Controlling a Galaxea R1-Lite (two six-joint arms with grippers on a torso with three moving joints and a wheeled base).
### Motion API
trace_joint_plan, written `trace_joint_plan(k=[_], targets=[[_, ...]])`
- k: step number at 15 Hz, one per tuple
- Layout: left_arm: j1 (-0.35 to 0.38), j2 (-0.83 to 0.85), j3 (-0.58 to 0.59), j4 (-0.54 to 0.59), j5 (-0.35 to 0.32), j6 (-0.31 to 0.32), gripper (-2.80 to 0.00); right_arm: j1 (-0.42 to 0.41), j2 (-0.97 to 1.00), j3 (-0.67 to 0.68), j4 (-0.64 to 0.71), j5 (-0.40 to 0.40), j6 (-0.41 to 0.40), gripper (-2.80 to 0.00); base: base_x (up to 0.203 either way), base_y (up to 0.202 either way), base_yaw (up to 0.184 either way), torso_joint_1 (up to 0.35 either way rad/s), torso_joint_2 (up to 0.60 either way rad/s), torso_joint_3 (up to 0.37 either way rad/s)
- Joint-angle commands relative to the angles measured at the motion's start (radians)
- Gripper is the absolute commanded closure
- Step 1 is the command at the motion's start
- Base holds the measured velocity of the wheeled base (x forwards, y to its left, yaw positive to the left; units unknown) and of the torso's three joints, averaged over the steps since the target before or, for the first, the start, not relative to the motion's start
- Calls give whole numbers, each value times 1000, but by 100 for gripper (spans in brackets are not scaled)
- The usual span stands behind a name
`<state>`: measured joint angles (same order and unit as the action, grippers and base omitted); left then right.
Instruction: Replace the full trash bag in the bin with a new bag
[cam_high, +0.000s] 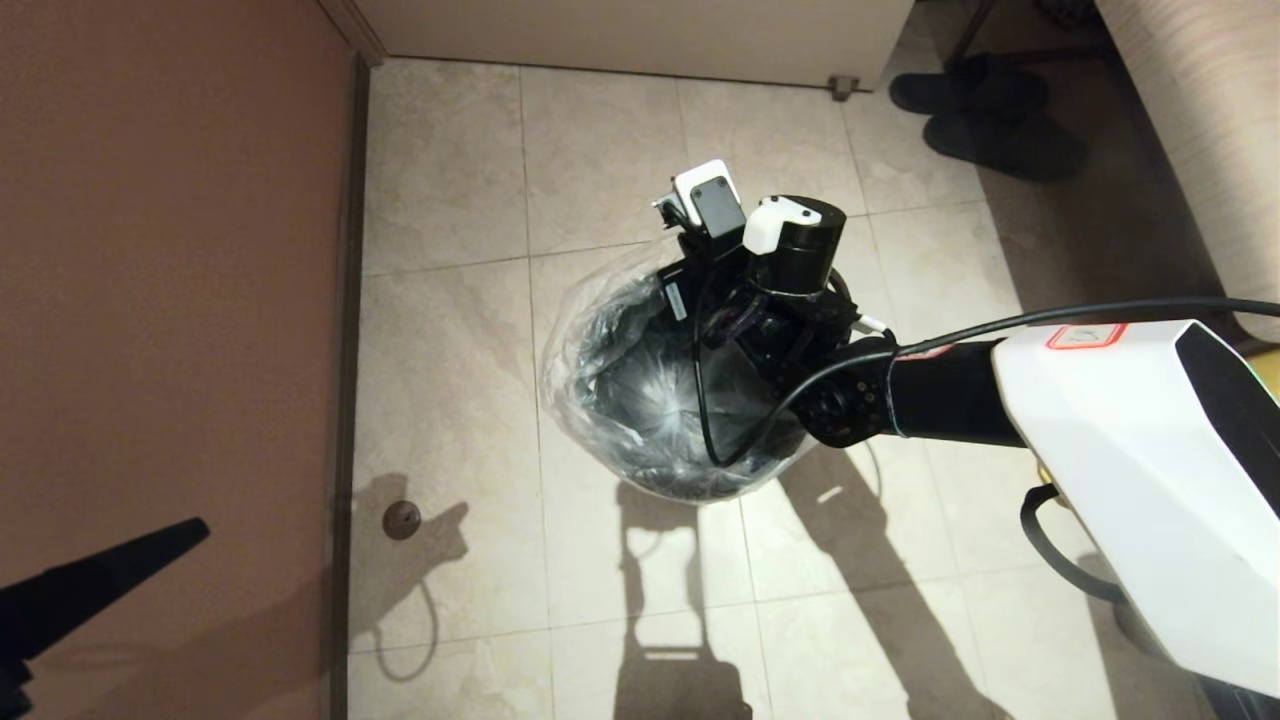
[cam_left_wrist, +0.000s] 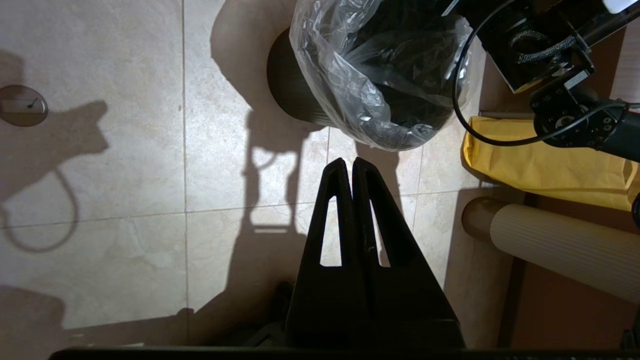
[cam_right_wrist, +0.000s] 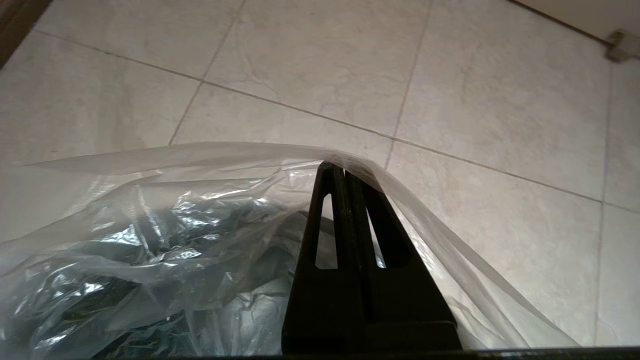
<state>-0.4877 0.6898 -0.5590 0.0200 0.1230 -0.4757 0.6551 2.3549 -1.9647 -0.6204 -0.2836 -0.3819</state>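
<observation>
**Right gripper pushes out the new bag's rim over the bin**

In the head view you see one bin (cam_high: 690, 485) at the centre of the frame, standing upright with its mouth facing up. The new bag (cam_high: 575, 350) lines it and billows out over the rim. Your right arm reaches in from the right edge, and its wrist hides the right gripper. The left arm shows only as a dark tip at the lower left.

The left wrist view adds what the head view lacks: the left gripper (cam_left_wrist: 348, 162) at lower centre, fingers pressed together on nothing, apart from the bin (cam_left_wrist: 287, 87) above it. One yellow sack (cam_left_wrist: 540, 160) lies at the right.

In the right wrist view, the right gripper (cam_right_wrist: 340, 170) sits at centre, fingers together on the bag's taut top edge (cam_right_wrist: 200, 152).
</observation>
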Motion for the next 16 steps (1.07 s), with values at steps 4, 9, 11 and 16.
trace_joint_plan(k=[4,9,11,16], targets=[[0,-11,-17,2,3,1,0,39,-100,190,0,-63,-1,0,0,0,0,0,0,0],[0,-30,-32,12,3,2,0,61,-317,501,11,-85,13,0,0,0,0,0,0,0],[0,-43,-30,13,3,2,0,61,-395,564,72,-131,15,0,0,0,0,0,0,0],[-2,-32,-26,42,2,3,0,48,-665,746,330,-255,123,0,0,0,0,0,0,0]])
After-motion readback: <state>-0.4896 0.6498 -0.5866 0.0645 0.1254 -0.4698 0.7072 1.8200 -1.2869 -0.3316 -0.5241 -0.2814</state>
